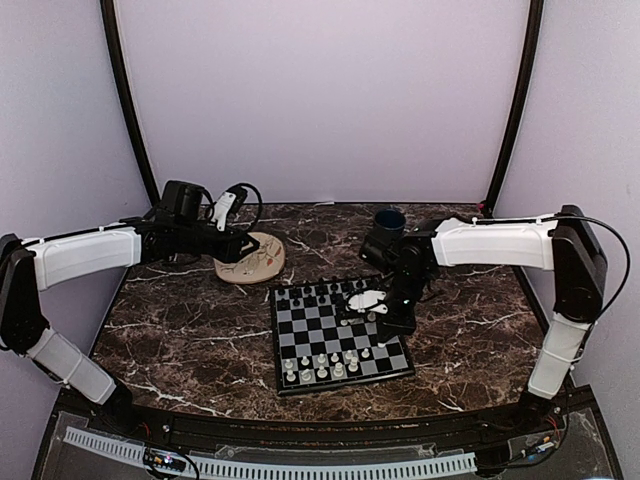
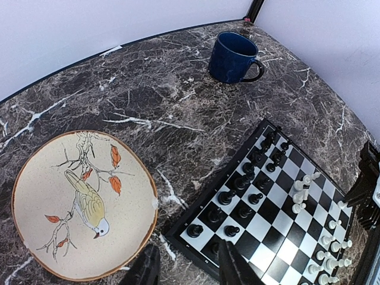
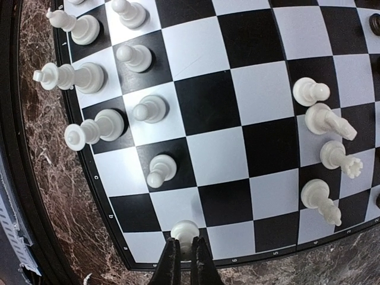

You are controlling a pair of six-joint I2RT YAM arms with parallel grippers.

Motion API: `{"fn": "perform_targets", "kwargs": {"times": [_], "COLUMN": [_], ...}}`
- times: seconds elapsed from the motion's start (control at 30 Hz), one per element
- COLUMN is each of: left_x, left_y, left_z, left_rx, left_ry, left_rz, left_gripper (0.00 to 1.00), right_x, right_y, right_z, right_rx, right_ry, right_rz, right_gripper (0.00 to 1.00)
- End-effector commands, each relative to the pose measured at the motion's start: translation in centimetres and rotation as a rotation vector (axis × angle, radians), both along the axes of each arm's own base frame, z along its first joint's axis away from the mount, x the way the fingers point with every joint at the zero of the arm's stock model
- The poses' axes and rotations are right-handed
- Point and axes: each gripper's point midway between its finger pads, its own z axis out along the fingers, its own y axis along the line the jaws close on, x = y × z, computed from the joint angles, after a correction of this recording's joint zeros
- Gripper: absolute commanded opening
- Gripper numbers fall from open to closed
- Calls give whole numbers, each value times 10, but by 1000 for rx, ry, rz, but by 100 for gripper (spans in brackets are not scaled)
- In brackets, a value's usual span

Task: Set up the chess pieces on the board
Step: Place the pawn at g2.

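Where the right gripper [image 3: 185, 261] reaches the rim row of the chessboard [image 3: 208, 157], its two dark fingers are pinched almost together on a white pawn [image 3: 184, 228]. The pawn stands upright, its long axis vertical and its round head pointing up at the wrist camera. Whether its base touches the square cannot be told.

The board is a flat square of glossy black and pale checks inside a black rim. It lies in front of the right arm on the dark marble-patterned table [image 2: 148, 101], turned a little askew to the table's edge. Its cream pieces [image 3: 95, 127] fill the side near the arm bases and its black pieces [image 2: 240, 190] the far side. Most of them are smooth, turned, waisted shapes standing on end. Four more cream men [image 3: 329, 122] stand in a line towards the black side.

The left gripper [image 2: 189, 270] hangs spread apart with nothing between its fingers. It is above the table between the board's corner and a round speckled beige plate [image 2: 35, 202] painted with a bird on a twig. A glossy navy mug [image 2: 233, 56] stands upright beyond the board, its handle towards the wall.
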Motion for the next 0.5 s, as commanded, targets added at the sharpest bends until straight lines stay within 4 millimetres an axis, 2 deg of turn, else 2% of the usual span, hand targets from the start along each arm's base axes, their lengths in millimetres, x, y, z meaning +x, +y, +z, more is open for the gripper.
{"fn": "perform_targets", "kwargs": {"times": [0.0, 0.37, 0.47], "left_x": [-2, -1, -1], "left_y": [-3, -2, -3], "left_z": [4, 3, 1], "left_rx": [0, 2, 2], "left_ry": [7, 8, 13], "left_rz": [-18, -16, -18], "left_gripper": [36, 36, 36], "right_x": [-9, -6, -6], "right_y": [8, 6, 6], "right_z": [-12, -25, -25], "right_rx": [-6, -51, -50], "right_ry": [16, 7, 8], "right_rz": [45, 40, 39], "right_gripper": [3, 4, 9]}}
